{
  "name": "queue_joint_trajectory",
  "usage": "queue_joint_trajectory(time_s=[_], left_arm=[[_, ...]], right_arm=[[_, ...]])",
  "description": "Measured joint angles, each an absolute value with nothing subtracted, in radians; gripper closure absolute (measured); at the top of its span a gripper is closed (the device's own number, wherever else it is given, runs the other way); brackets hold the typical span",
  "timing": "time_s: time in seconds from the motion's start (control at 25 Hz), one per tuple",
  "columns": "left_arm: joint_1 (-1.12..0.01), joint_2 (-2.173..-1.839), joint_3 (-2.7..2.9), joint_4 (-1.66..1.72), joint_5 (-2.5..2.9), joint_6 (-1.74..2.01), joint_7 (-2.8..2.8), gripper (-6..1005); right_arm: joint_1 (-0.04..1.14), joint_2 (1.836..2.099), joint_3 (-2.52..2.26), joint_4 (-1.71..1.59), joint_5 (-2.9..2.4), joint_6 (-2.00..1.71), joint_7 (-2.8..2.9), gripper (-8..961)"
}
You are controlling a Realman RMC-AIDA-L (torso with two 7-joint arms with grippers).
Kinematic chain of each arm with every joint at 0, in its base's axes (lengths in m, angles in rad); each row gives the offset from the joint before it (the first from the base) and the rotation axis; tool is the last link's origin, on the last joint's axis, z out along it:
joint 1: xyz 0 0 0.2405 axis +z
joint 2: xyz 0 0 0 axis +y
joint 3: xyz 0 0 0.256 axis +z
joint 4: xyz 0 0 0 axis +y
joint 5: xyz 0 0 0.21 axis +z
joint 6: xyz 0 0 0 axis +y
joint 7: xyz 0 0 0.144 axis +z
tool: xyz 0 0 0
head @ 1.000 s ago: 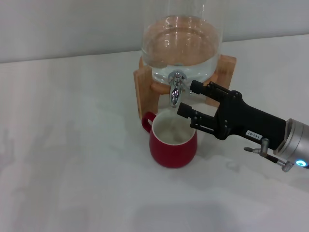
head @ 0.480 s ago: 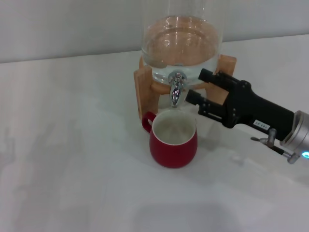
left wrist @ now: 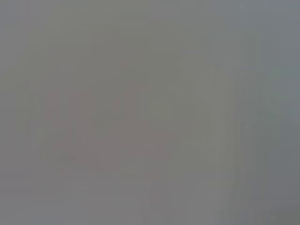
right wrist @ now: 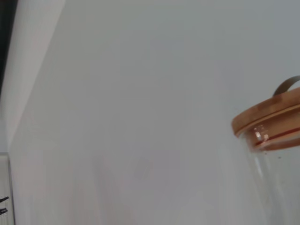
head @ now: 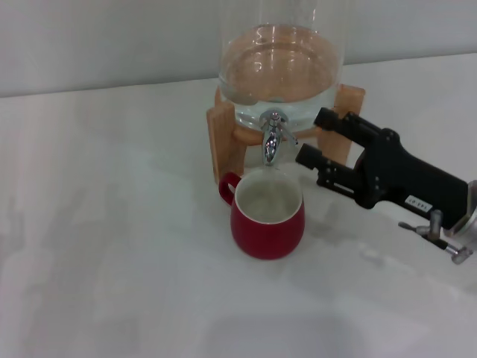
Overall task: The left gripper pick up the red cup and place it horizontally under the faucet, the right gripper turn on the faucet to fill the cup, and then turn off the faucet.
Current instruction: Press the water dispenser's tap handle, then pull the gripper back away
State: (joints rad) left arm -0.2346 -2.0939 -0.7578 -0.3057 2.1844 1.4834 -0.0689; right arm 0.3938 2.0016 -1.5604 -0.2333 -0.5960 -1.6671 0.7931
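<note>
- White worktop (head: 112,246) carries a glass dispenser (head: 279,71) on a wooden stand (head: 223,142).
- Red cup (head: 267,216), squat and cream-lined, stands upright directly under the faucet (head: 272,138); it possibly holds water.
- Right pincer (head: 317,138) sits just beside the faucet, prongs spread, gripping nothing.
- Judged step: faucet work; next, confirm the lever is closed and retreat.
- Left pincer is out of view.

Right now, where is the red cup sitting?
In the head view the red cup stands upright on the white table, just below the faucet at the front of the glass dispenser, with the right gripper apart from it on the right.
</note>
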Motion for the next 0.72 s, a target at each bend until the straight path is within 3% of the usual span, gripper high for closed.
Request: queue_joint_trajectory(time_s=[0.72], left_arm=[[-0.245,-2.094,-0.747,-0.307,2.184,1.461,-0.069,516]], right_arm=[[0.430,2.014,-1.677,-0.273,-0.619,-1.601,0.851,201]])
